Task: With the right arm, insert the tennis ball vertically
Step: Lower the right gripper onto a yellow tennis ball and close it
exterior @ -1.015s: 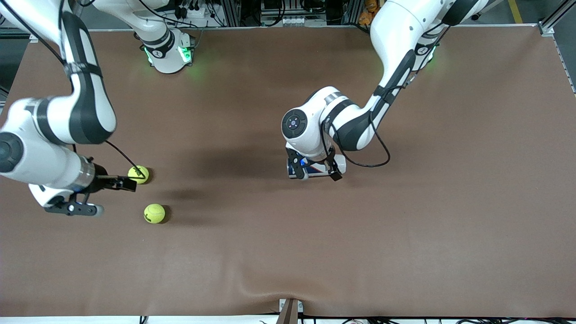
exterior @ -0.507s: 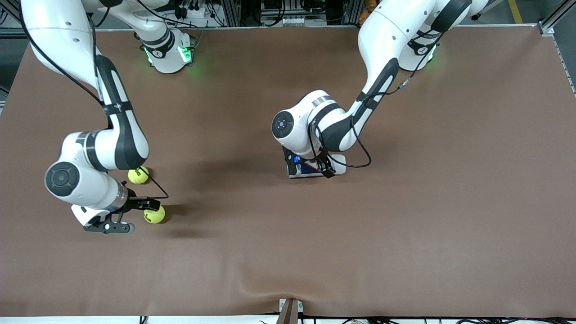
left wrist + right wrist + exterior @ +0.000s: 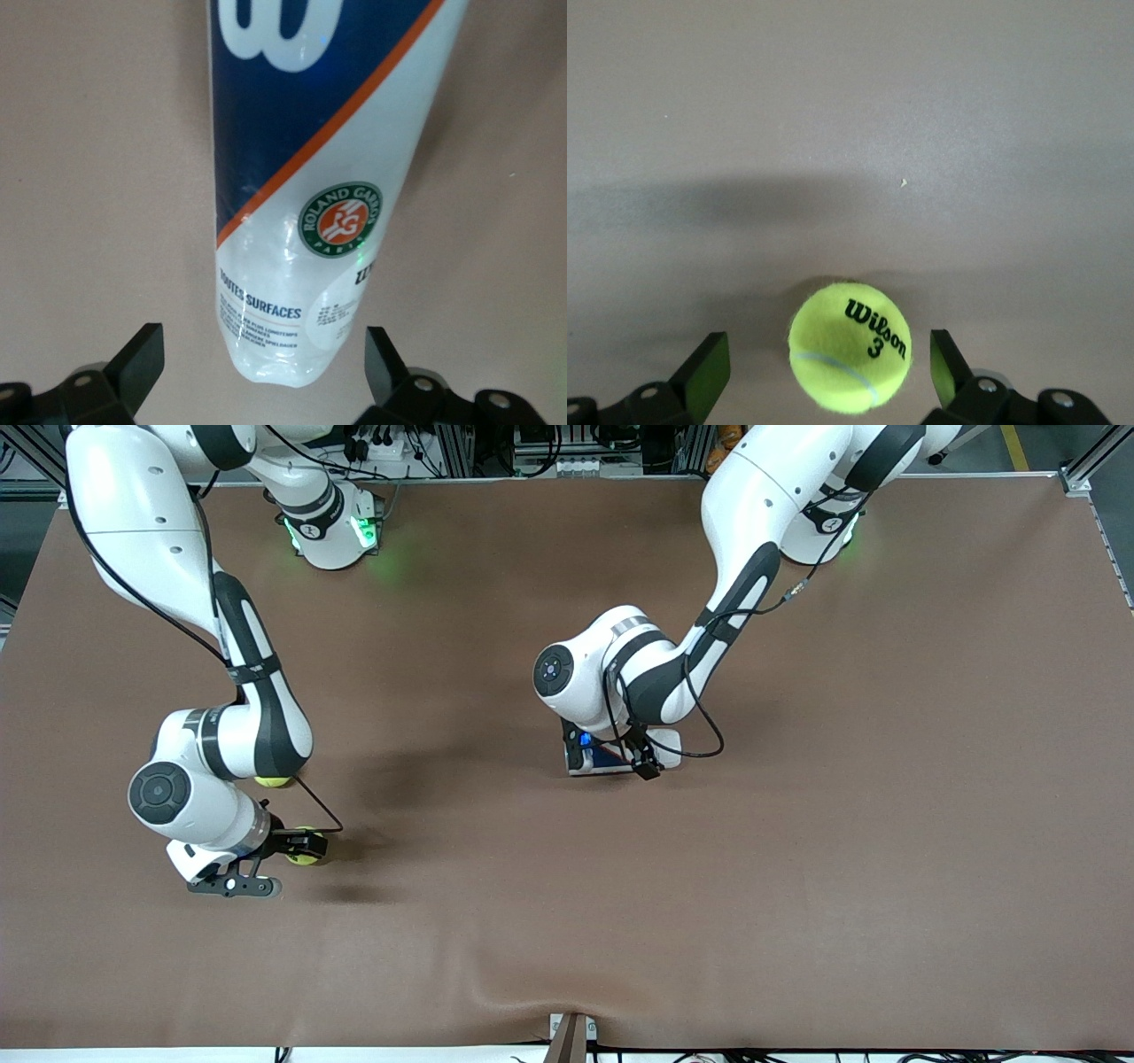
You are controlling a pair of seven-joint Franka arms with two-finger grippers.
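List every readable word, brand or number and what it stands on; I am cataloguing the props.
"Wilson" and "3": on the tennis ball.
"ROLAND GARROS" in a round green badge: on the ball can.
"SURFACES": on the can's clear part.
A large white "W": partly cut off, on the can's blue band.
Fine print and the white sticker: too small to read.

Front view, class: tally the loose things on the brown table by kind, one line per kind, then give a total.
Tennis balls: 2 (one below the open right gripper's fingers; one mostly hidden under the right arm)
Tennis ball can: 1 (lying under the open left gripper)
Total: 3
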